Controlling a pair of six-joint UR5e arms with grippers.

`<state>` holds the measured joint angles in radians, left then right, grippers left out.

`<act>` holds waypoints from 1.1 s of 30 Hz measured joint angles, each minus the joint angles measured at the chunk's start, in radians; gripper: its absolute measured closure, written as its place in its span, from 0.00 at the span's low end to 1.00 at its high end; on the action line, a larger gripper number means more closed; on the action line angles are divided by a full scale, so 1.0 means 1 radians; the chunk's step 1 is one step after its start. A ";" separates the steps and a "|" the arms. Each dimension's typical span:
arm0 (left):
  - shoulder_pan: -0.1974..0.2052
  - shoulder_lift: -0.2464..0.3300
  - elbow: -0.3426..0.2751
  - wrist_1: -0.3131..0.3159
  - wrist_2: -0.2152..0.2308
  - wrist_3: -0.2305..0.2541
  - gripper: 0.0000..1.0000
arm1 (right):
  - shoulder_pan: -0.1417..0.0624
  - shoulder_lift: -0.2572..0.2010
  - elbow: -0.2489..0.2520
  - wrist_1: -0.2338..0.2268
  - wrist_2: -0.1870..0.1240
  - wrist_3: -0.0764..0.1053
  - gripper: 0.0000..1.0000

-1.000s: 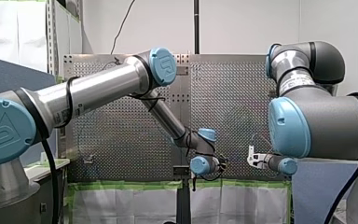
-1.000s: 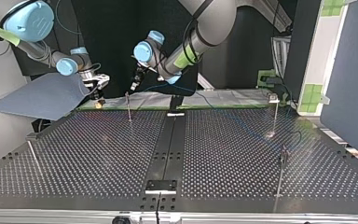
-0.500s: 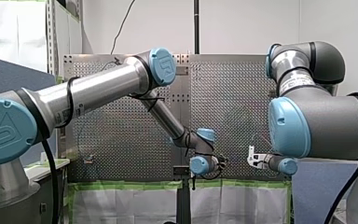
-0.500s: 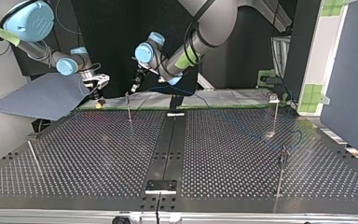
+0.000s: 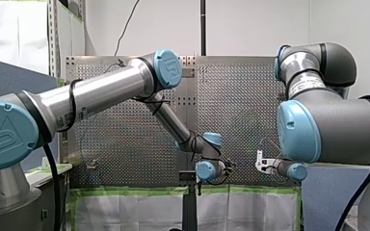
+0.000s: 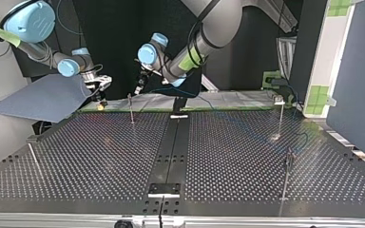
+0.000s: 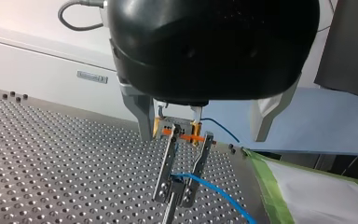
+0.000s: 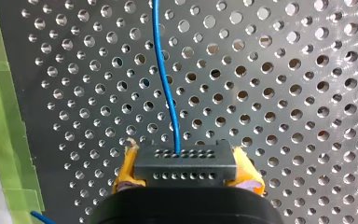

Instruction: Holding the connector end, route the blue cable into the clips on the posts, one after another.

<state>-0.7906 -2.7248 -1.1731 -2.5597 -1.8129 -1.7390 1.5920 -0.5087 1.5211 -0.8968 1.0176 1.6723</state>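
Observation:
In the right wrist view my right gripper (image 8: 185, 179) is shut, its yellow pads (image 8: 123, 170) clamped on the black connector (image 8: 185, 163). The blue cable (image 8: 164, 79) runs from the connector out over the perforated plate. In the left wrist view my left gripper (image 7: 175, 192) stands open, its metal fingers (image 7: 167, 161) straddling the top of a thin post (image 7: 169, 215). The blue cable (image 7: 214, 193) comes out between them and trails away to one side. In the top view my left gripper (image 6: 139, 87) hangs just above that post (image 6: 131, 109), with my right gripper (image 6: 99, 90) to its left.
Other thin posts stand on the table at the top view's right (image 6: 281, 116), near right (image 6: 286, 178) and near left (image 6: 34, 159). Green tape (image 8: 0, 116) edges the plate. A grey sheet (image 6: 43, 99) lies beyond the far left corner.
My left gripper has crept slightly to the right and down in the top view, staying over the post. My right arm has not moved.

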 joint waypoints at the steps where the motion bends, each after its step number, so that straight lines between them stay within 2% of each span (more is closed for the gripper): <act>1: 0.000 0.000 0.000 0.000 -0.001 0.000 0.00 | 0.000 0.000 0.000 0.000 0.000 0.000 1.00; 26: 0.005 0.000 0.000 -0.009 -0.004 -0.011 0.00 | 0.001 0.002 0.000 -0.001 -0.002 0.000 1.00; 29: 0.006 0.000 0.000 -0.023 -0.015 -0.011 0.00 | 0.001 0.003 0.000 -0.001 -0.002 0.000 1.00; 33: 0.005 0.001 0.000 -0.037 -0.051 -0.006 0.00 | 0.000 0.003 0.000 -0.001 -0.002 0.001 1.00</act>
<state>-0.7854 -2.7243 -1.1730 -2.5972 -1.8635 -1.7447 1.5924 -0.5057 1.5212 -0.8976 1.0155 1.6731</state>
